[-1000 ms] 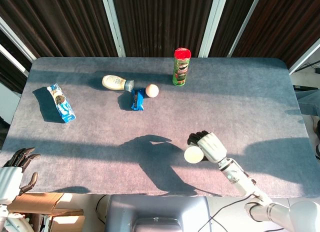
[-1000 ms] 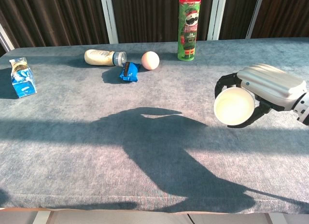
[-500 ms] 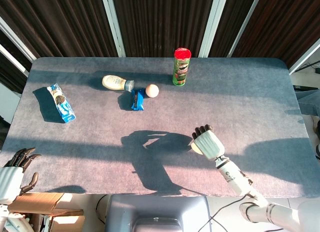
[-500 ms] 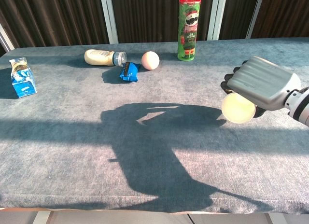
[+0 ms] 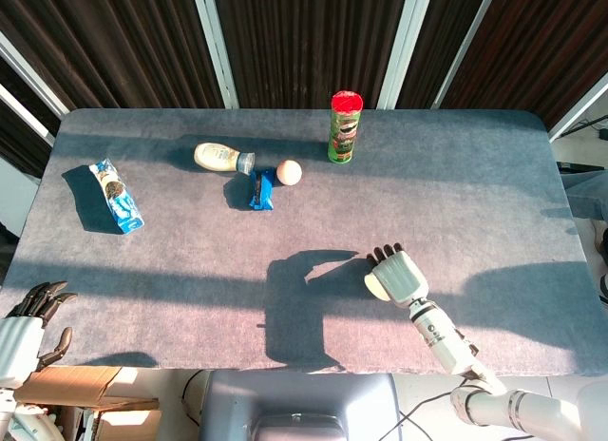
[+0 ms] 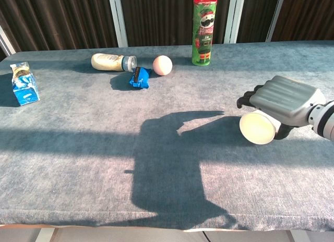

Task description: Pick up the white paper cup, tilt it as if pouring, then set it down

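Observation:
My right hand [image 6: 282, 100] grips the white paper cup [image 6: 257, 128] from above, fingers wrapped over its side. The cup lies tilted on its side, one round end facing the chest camera. It sits low over the grey table [image 6: 104, 148] at the right, and I cannot tell whether it touches the cloth. In the head view the right hand [image 5: 399, 275] covers most of the cup [image 5: 374, 286], near the front edge. My left hand [image 5: 27, 319] hangs off the table's front left corner, fingers apart, holding nothing.
At the back stand a green chip can [image 6: 204, 31], a lying mayonnaise bottle [image 6: 112, 61], a pinkish ball [image 6: 162, 65] and a blue packet [image 6: 139, 77]. A blue snack bag [image 6: 24, 83] is at the far left. The arm's broad shadow [image 6: 172, 164] crosses the middle.
The right hand has come down toward the table with the cup and drifted slightly forward. The cup's open mouth, seen one second ago, still shows. The left hand has not moved.

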`<state>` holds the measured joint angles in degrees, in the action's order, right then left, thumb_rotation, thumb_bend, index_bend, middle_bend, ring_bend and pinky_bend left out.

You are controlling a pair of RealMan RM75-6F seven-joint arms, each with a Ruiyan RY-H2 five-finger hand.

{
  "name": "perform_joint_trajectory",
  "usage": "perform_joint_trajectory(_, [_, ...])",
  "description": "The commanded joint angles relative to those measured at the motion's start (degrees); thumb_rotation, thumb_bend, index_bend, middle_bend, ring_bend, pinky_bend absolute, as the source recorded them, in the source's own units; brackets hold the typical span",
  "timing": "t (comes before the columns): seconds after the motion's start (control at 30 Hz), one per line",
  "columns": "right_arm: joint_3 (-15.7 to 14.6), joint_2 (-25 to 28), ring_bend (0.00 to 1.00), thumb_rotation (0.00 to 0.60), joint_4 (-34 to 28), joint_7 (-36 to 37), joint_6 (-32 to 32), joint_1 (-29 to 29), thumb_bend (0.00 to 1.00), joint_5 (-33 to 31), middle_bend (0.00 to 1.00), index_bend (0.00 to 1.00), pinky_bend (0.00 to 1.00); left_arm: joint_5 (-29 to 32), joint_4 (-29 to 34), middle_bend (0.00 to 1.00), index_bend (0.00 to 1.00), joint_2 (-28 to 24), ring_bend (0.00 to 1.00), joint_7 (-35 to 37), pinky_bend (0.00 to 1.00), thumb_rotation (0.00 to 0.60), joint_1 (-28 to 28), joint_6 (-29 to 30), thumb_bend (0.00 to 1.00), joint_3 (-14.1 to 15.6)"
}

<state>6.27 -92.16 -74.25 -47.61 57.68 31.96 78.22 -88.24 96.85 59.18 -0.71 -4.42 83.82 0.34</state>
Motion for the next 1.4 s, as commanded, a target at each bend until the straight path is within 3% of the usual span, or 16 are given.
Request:
perform_joint_trajectory(0.03, [-0.4, 1.15, 0.28, 0.6, -0.49, 4.11, 0.52, -0.03, 0.22, 0.63, 0.28, 0.25, 0.44, -0.03, 0.02, 0.14, 0.26, 0.01, 0.11, -0.05, 0.33, 0.6, 0.0, 0.01, 0.46, 0.02])
perform_joint_trajectory(0.17, [-0.43, 2.73, 0.23, 0.6, -1.31, 9.75, 1.43, -0.44, 0.22, 1.26, 0.22, 0.18, 0.4, -0.09, 0.04, 0.14, 0.26, 0.02, 0.11, -0.1, 0.33, 0.6, 0.01, 0.02, 0.46, 0.06])
perform_joint_trajectory(0.3, [-0.49, 5.83, 0.23, 0.6, -2.78, 18.87, -0.89, -0.31, 0.22, 0.83, 0.21, 0.17, 0.4, -0.01, 0.06, 0.14, 0.26, 0.02, 0.11, -0.11, 0.33, 0.6, -0.01, -0.02, 0.46, 0.03])
perform_joint_trajectory(0.5, [-2.08, 10.87, 0.23, 0.6, -0.54, 37.73, -9.92, 2.95, 0.22, 3.26, 0.21, 0.27, 0.4, 0.04, 0.09, 0.14, 0.26, 0.12, 0.11, -0.44, 0.33, 0.6, -0.07, -0.18, 0.46, 0.06])
perform_joint_trajectory(0.67, [-3.54, 11.27, 0.23, 0.6, 4.11, 50.08, -12.78, 5.01, 0.3, 6.75, 0.23, 0.36, 0.4, 0.15, 0.21, 0.14, 0.26, 0.22, 0.11, -1.02, 0.33, 0.6, -0.17, -0.44, 0.46, 0.09])
perform_joint_trajectory(0.8, [-4.49, 10.6, 0.23, 0.6, 7.57, 53.55, -12.63, 5.63, 0.34, 8.34, 0.25, 0.39, 0.4, 0.27, 0.26, 0.14, 0.26, 0.29, 0.11, -1.29, 0.33, 0.6, -0.18, -0.49, 0.46, 0.08])
perform_joint_trajectory(1.03, [-4.86, 9.18, 0.23, 0.6, 11.21, 53.18, -10.58, 5.57, 0.41, 8.75, 0.27, 0.42, 0.39, 0.39, 0.37, 0.14, 0.26, 0.35, 0.11, -1.64, 0.33, 0.6, -0.18, -0.52, 0.46, 0.07])
perform_joint_trajectory(1.4, [-6.37, 5.93, 0.26, 0.6, 15.12, 56.23, -7.76, 5.84, 0.42, 11.25, 0.3, 0.46, 0.41, 0.34, 0.44, 0.14, 0.26, 0.32, 0.11, -1.73, 0.33, 0.6, -0.18, -0.53, 0.46, 0.13])
